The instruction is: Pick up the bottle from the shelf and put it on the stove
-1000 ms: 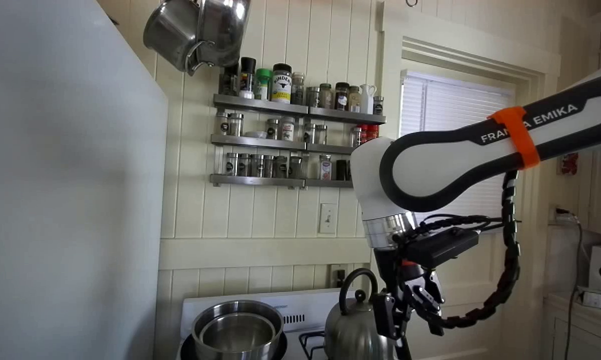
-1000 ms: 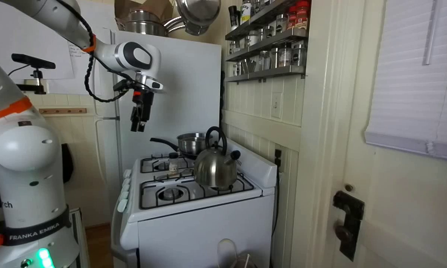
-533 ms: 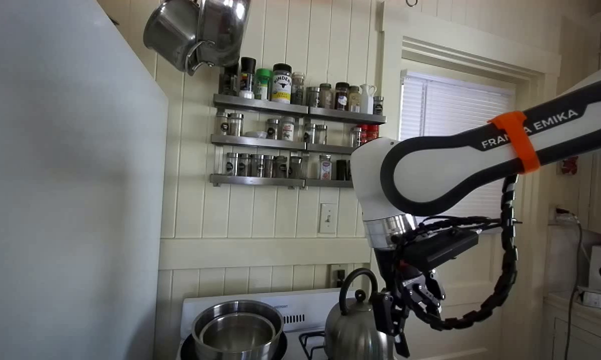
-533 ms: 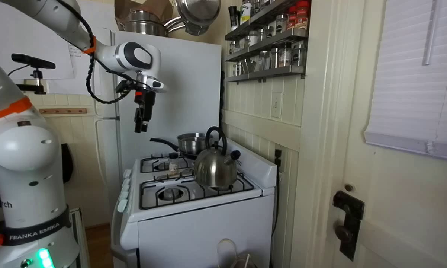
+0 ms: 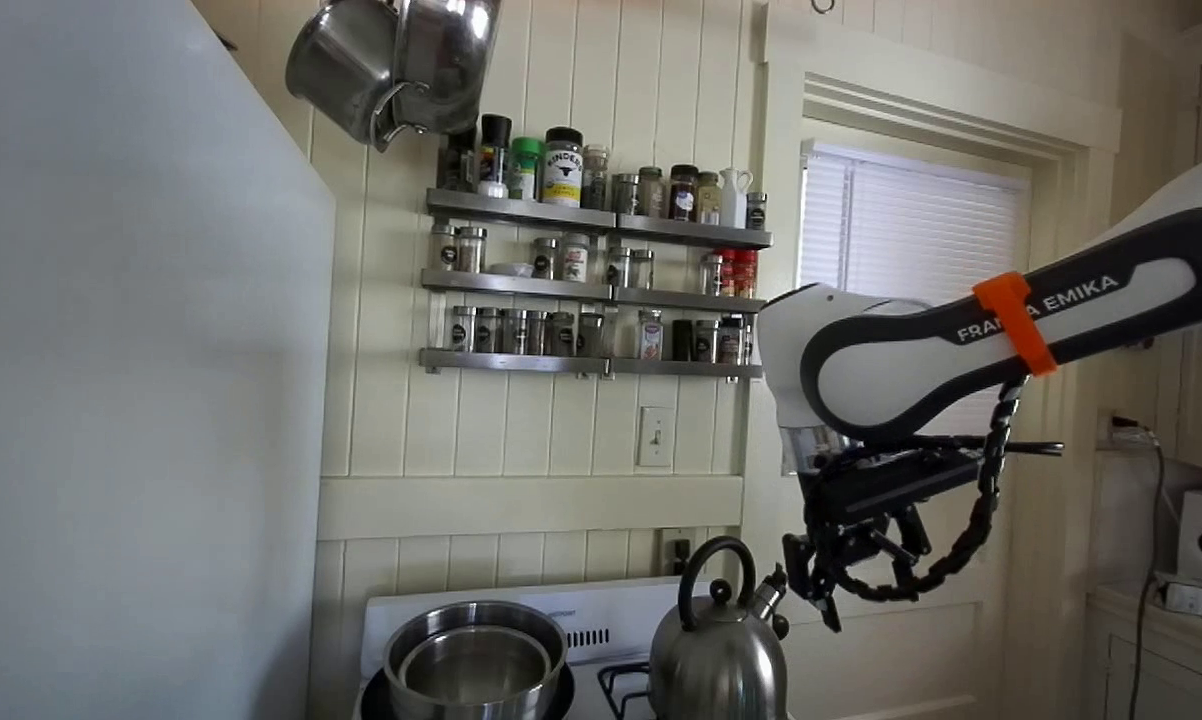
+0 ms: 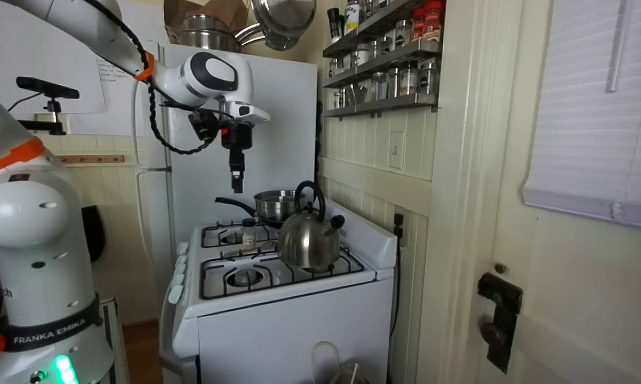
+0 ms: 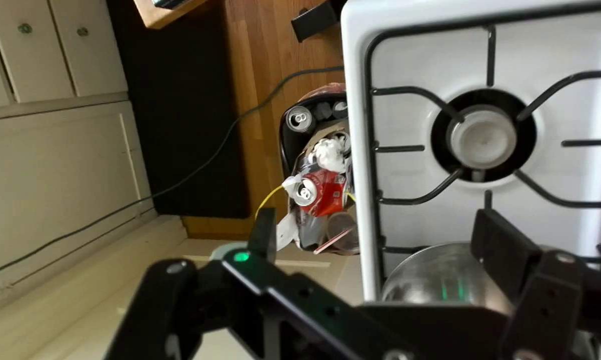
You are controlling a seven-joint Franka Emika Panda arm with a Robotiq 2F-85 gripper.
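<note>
A small dark-capped spice bottle (image 6: 249,234) stands upright on the white stove (image 6: 294,325), left of the kettle. The stove's back panel (image 5: 601,615) and a burner area of the stove (image 7: 420,60) also show. The grey three-tier shelf (image 5: 521,210) carries many spice jars; it also shows in an exterior view (image 6: 384,105). My gripper (image 5: 814,590) hangs pointing down, above stove height and well below the shelf. In an exterior view the gripper (image 6: 237,184) appears above the bottle, apart from it. In the wrist view the gripper (image 7: 375,227) is open and empty, fingers wide apart.
A steel kettle (image 6: 310,245) stands on the stove; it also shows in the wrist view (image 7: 435,277). A pan (image 6: 275,205) and bowls (image 5: 476,665) sit at the stove's back. A refrigerator (image 6: 278,128) is beyond. A trash bin with cans (image 7: 323,192) stands beside the stove. Pots (image 5: 391,70) hang overhead.
My arm has moved right in both exterior views and the gripper has risen in an exterior view. The wrist has turned. The kettle's spout is now uncovered. The bottle has not moved.
</note>
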